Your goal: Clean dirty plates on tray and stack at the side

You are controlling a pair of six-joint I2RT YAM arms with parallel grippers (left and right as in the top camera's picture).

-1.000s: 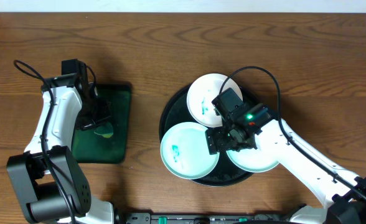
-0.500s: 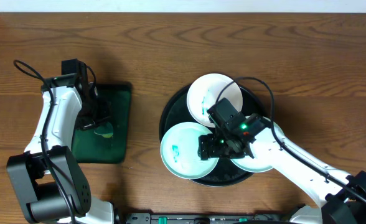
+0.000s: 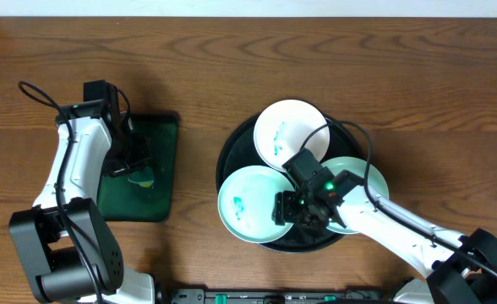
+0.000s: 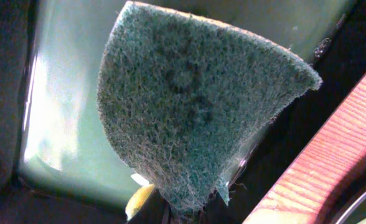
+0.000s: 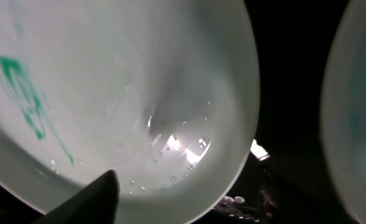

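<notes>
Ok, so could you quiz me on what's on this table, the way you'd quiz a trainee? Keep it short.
1. How many white plates rest on the black tray?
2. True or false: the left tool holds a sponge over the green tray.
3. The right tool is at the rim of which plate? A: the far one. B: the near-left one. C: the near-right one.
Key: 1. three; 2. true; 3. B.
</notes>
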